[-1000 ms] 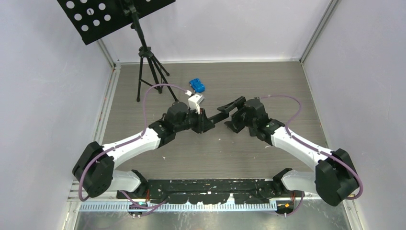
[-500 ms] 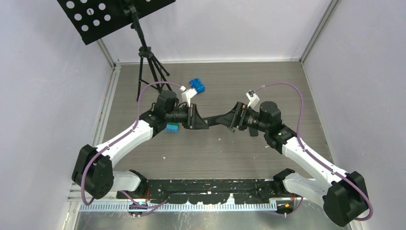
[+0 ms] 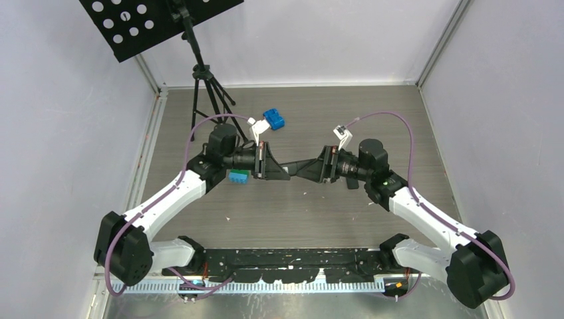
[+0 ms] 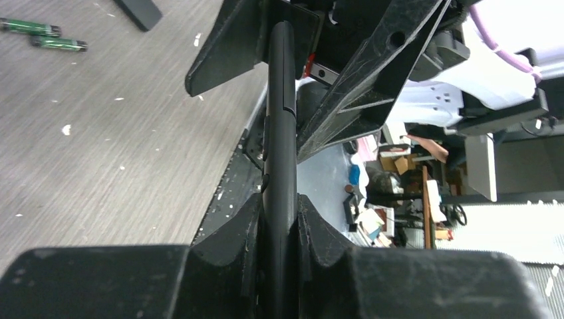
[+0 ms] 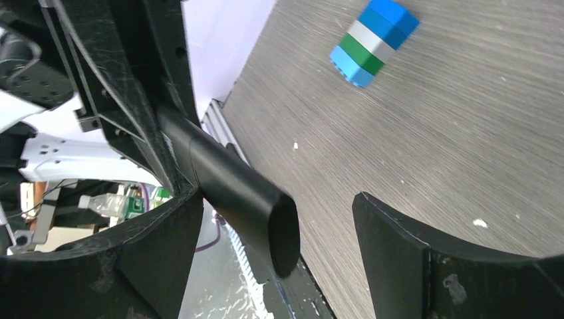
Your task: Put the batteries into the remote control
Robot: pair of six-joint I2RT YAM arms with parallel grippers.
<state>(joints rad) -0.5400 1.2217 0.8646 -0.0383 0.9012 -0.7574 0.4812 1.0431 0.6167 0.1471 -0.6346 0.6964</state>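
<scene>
The left claw [image 4: 279,203] gripped one end of the remote control [image 4: 281,119], holding it level above the surface [image 4: 120,133], apparently to offer its free end to the right claw [image 5: 276,199], whose jaws stood wide open around it; both arms reached inward, wrists facing, with two green batteries [image 4: 30,27] lying aside.

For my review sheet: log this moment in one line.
left jaws: shut on slim matte-black remote control bar | right jaws: open around its other end | green cylindrical batteries: lying on grey wood-grain table

Remote control [image 3: 300,167] mid-air between left pincer [image 3: 278,171] and right pincer [image 3: 318,169]; batteries [image 4: 44,36] on table [image 3: 299,212].
</scene>
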